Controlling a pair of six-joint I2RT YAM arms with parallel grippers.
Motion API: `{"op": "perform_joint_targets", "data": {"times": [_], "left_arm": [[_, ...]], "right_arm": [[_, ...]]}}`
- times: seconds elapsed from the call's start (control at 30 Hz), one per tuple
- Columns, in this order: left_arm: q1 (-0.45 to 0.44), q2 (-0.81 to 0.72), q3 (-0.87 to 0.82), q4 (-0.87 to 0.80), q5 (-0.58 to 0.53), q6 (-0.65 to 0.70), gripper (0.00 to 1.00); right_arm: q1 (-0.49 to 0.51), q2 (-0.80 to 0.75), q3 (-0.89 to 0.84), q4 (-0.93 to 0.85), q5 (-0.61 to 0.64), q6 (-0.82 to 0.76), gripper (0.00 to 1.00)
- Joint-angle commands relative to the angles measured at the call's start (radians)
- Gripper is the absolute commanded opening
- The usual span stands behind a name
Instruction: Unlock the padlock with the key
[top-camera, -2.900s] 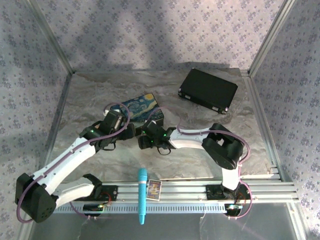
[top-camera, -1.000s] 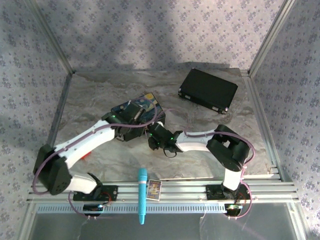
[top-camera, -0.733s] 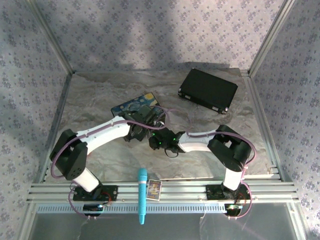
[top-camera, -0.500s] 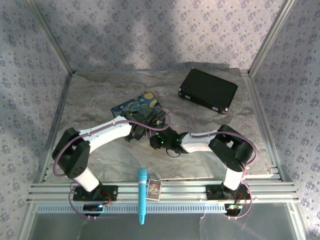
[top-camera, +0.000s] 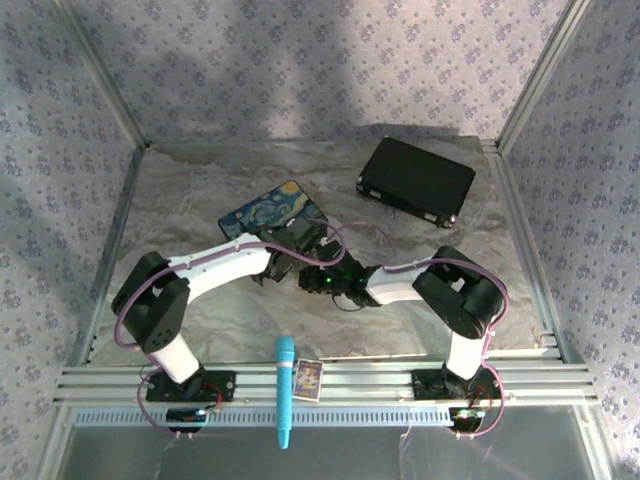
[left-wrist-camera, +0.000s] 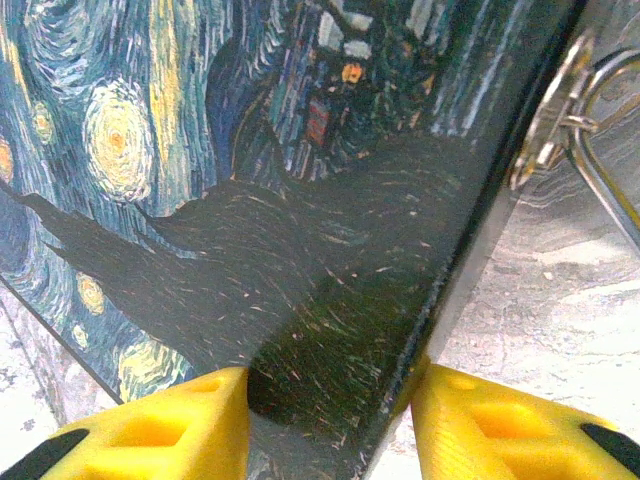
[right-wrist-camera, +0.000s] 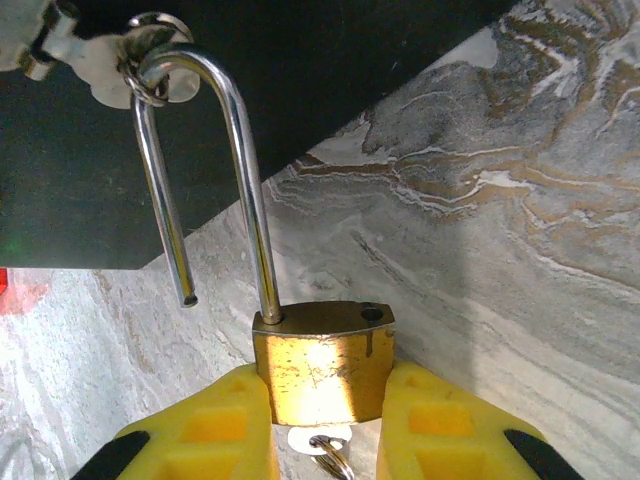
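Observation:
The brass padlock (right-wrist-camera: 320, 365) is pinched between the yellow fingers of my right gripper (right-wrist-camera: 325, 388). Its silver shackle (right-wrist-camera: 250, 170) stands open: one leg hangs free of the body, and the bend is hooked through the ring of the tin's hasp (right-wrist-camera: 148, 62). The key (right-wrist-camera: 318, 441) sits in the padlock's underside, its pale head and ring showing between the fingers. My left gripper (left-wrist-camera: 330, 395) is shut on a corner of the starry-night tin (left-wrist-camera: 250, 200), one finger on each side. From above, both grippers (top-camera: 290, 258) (top-camera: 320, 278) meet just in front of the tin (top-camera: 270, 212).
A black case (top-camera: 416, 180) lies at the back right. A cyan stick (top-camera: 284, 390) and a small card (top-camera: 309, 378) rest on the front rail (top-camera: 420, 380). Frame posts and patterned walls close in both sides. A red scrap (right-wrist-camera: 12, 290) lies by the tin.
My left arm has folded in toward the tin and its jaws have closed on the tin's corner. The tin has turned and slid a little to the left. The right gripper has closed on the padlock.

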Motion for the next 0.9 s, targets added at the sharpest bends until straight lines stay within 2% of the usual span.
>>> {"op": "perform_joint_targets", "data": {"times": [0.0, 0.13, 0.4, 0.87], "left_arm": [[-0.008, 0.042, -0.021, -0.044, 0.077, -0.016, 0.44], [-0.021, 0.041, -0.019, -0.047, 0.086, -0.015, 0.44], [-0.029, 0.04, -0.037, -0.034, 0.075, -0.009, 0.44], [-0.034, 0.027, -0.058, -0.015, 0.085, -0.001, 0.43]], "right_arm": [[-0.015, 0.05, 0.002, 0.058, 0.068, 0.041, 0.0], [-0.033, 0.06, 0.01, 0.077, 0.057, 0.106, 0.0], [-0.084, 0.142, -0.008, 0.28, -0.011, 0.259, 0.0], [-0.141, 0.154, 0.031, 0.263, -0.007, 0.31, 0.0]]}}
